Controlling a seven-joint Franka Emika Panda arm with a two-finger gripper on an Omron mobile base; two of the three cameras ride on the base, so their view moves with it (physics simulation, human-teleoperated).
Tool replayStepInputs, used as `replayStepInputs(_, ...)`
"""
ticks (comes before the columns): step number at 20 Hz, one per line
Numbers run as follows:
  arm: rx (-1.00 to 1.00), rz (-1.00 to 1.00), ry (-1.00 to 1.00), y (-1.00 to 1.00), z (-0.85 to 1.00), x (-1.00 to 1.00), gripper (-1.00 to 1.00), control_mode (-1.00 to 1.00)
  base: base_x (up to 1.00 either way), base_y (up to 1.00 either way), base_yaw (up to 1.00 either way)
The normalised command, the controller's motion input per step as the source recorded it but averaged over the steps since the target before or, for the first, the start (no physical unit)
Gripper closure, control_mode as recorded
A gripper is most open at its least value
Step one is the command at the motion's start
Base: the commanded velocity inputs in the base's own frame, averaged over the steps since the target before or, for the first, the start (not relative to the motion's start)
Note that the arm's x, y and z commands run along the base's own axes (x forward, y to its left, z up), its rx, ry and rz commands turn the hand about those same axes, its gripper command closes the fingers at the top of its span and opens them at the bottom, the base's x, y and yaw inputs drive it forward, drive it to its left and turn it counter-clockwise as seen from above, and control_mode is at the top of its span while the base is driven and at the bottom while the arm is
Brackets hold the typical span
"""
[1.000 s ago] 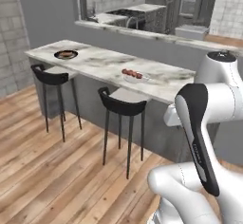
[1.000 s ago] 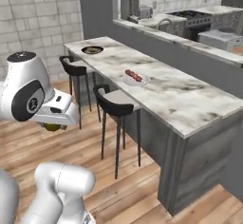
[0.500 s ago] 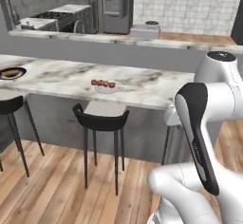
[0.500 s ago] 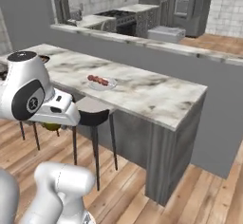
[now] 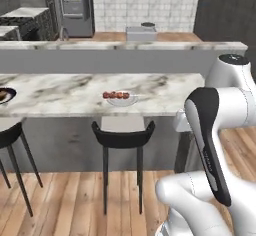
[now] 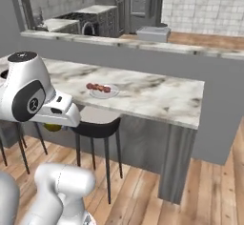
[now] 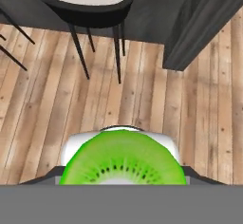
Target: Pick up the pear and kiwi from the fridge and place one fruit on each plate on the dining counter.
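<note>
The arm is folded low beside the marbled surface, its claw pointing down at the wooden floor. It grips the kiwi, lime face up; a black stool stands at 11 o'clock.

Even, flat rendered light, moderately bright, no glare. Both base views soft and slightly blurry, low detail on the marbled surface. Faint soft shadow under the stool on the wood floor. Hand view sharper; kiwi face crisp and saturated.

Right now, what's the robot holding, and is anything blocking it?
Fingers shut on kiwi. Held low above floor, beside stool. Dining counter ahead, white dish on it.
</note>
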Motion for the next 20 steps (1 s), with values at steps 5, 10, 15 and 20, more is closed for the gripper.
replayStepInputs(5, 0.00, 0.00, 0.00, 0.00, 0.00, 0.00, 1.00, 1.00, 0.11, 0.97, -0.37)
replayStepInputs(10, 0.00, 0.00, 0.00, 0.00, 0.00, 0.00, 1.00, 1.00, 0.31, 0.84, -0.32)
replayStepInputs(15, 0.00, 0.00, 0.00, 0.00, 0.00, 0.00, 1.00, 1.00, 0.39, 0.77, -0.25)
replayStepInputs(20, 0.00, 0.00, 0.00, 0.00, 0.00, 0.00, 1.00, 1.00, 0.45, 0.12, -0.02)
